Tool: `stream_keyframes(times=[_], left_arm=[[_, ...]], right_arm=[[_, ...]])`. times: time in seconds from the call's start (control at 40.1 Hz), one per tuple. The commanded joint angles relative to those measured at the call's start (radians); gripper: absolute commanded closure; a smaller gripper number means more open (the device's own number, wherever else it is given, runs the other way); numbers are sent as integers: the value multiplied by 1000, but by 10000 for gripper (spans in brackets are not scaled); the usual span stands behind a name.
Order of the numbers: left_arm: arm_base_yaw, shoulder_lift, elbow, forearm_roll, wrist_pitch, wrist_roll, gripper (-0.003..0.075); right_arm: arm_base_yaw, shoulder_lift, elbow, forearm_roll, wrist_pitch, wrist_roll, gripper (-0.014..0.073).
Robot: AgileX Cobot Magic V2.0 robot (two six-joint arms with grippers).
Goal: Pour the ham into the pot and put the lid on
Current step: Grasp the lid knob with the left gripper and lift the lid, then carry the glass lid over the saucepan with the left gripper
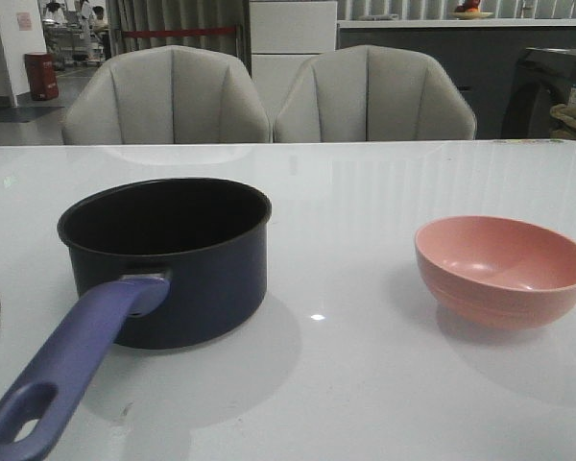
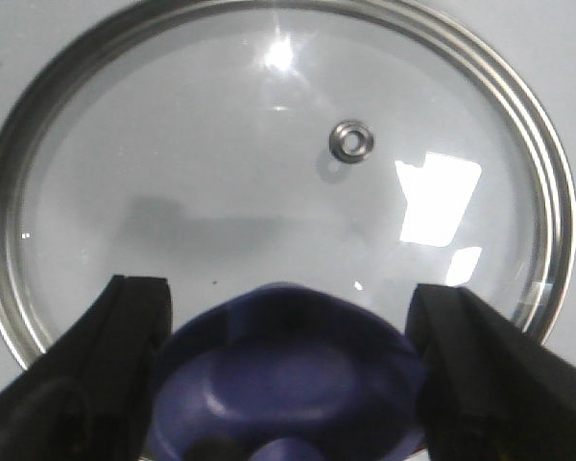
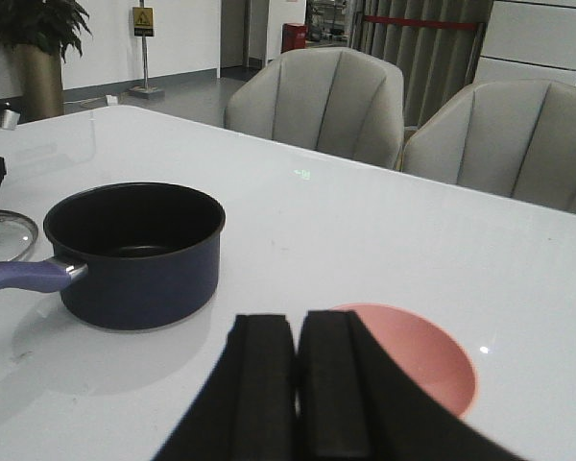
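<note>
Left tool point(image 2: 288, 384) spread wide, straddling the knob point(image 2: 288, 375) of the lid point(image 2: 269, 173) flat on the surface beside the pot point(image 1: 168, 254). Right tool point(image 3: 296, 384) pinched closed, empty, on the near side of the pink bowl point(image 1: 504, 269); ham not visible.

A glossy white table point(image 1: 365, 192) carries the pot point(image 1: 168, 259), the pink bowl point(image 1: 504, 269) and the glass lid point(image 2: 269, 173). The bowl lies just beyond the right gripper point(image 3: 296, 384), the pot farther off; the lid rests directly beneath the left gripper point(image 2: 288, 375).
</note>
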State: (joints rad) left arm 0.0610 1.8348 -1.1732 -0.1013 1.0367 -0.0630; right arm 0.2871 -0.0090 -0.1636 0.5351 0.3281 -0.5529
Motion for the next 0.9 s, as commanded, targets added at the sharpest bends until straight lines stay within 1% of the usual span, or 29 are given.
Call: stream_keyframes(times=[0.0, 0.299, 0.674, 0.774, 0.873], left_arm=[[-1, -23, -7, -31, 9, -1, 607], [-1, -80, -61, -34, 10, -1, 607], [-5, -143, -223, -40, 87, -1, 607], [-30, -151, -268, -47, 114, 1, 607], [-87, -151, -314, -47, 123, 25, 607]], right_arm=[[2, 10, -26, 19, -61, -6, 436], [2, 10, -26, 19, -61, -6, 436], [2, 10, -26, 19, -61, -6, 436], [2, 10, -26, 19, -61, -6, 436], [2, 10, -26, 19, -61, -6, 436]])
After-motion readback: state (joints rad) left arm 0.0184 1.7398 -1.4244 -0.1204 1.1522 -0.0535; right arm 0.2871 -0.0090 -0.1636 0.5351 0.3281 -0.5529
